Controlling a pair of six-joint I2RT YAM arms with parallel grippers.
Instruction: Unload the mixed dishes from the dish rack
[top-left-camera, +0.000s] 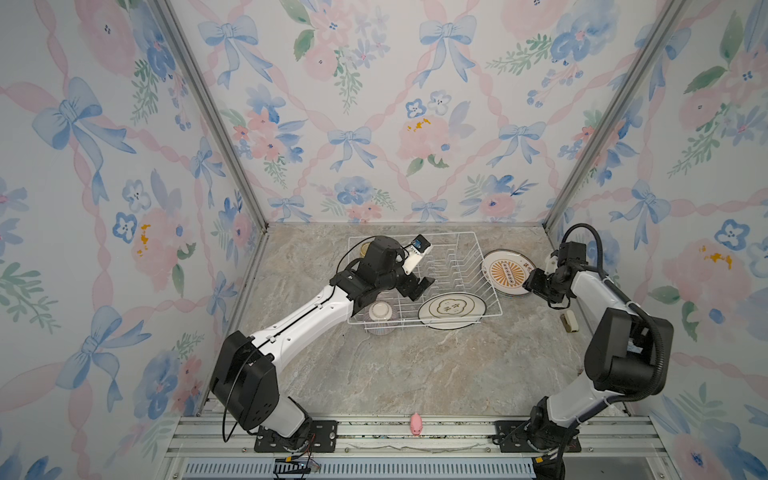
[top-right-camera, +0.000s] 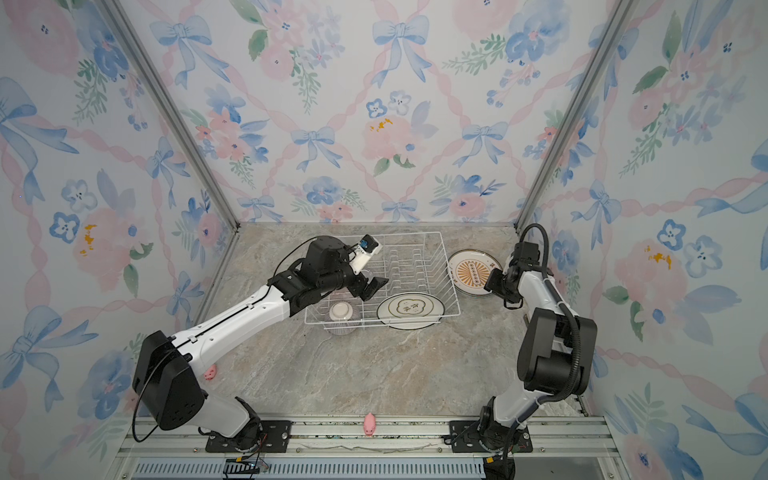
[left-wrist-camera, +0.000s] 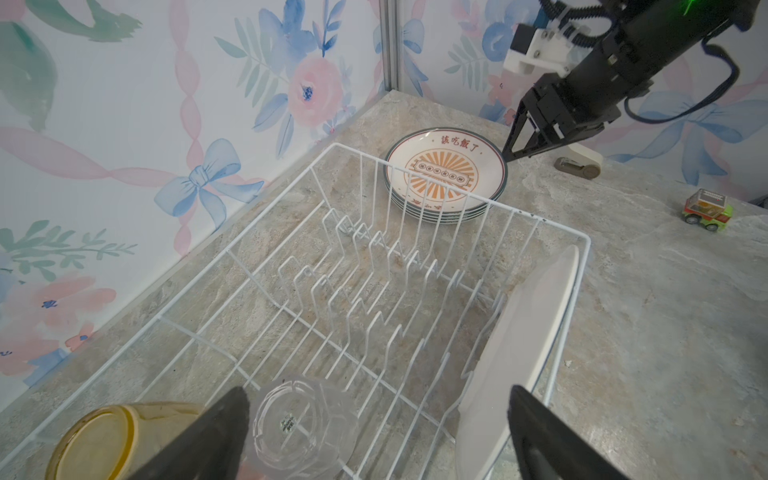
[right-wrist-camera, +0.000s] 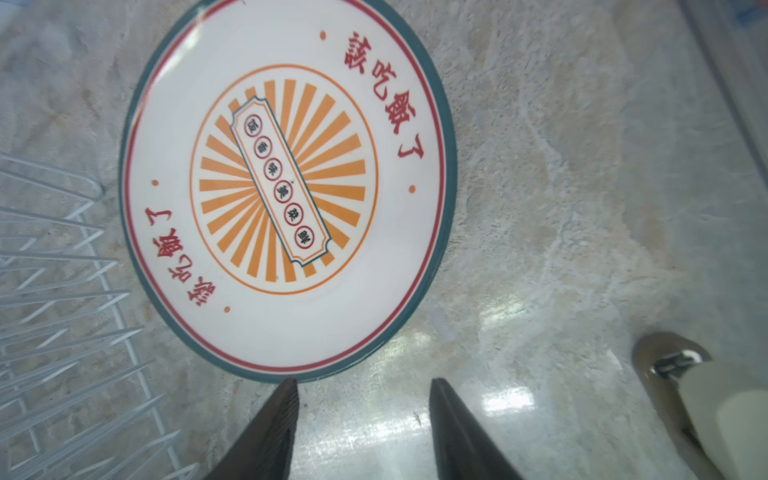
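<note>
Near wall of the dish rack (top-left-camera: 492, 291): the ribbed bowl (top-left-camera: 380, 311) sits foot-up in the left corner. Beside it, one plate (top-left-camera: 452, 309) stands on edge, tilted against the wire, its long axis along that wall.

Just past these, the left gripper (top-left-camera: 419, 287) hangs over the rack with its jaws spread wide and nothing between them. In the left wrist view the clear tumbler (left-wrist-camera: 305, 424) lies right under the claw, base toward the lens and close to one finger. The leaning plate runs past the inner side of the other finger. The yellow tumbler (left-wrist-camera: 104, 440) sits further off, in the rack's far left corner.

Farthest, outside the rack on the right, is the stack of plates (top-left-camera: 507, 272), flat on the table. The right gripper (right-wrist-camera: 363, 382) is at the stack's rim, jaws partly apart and holding nothing.

We judge the left arm nearer to everything left in the rack. The clear tumbler calls for a short drop. The plate would need a sideways shift, with the jaws set across its thin edge.
</note>
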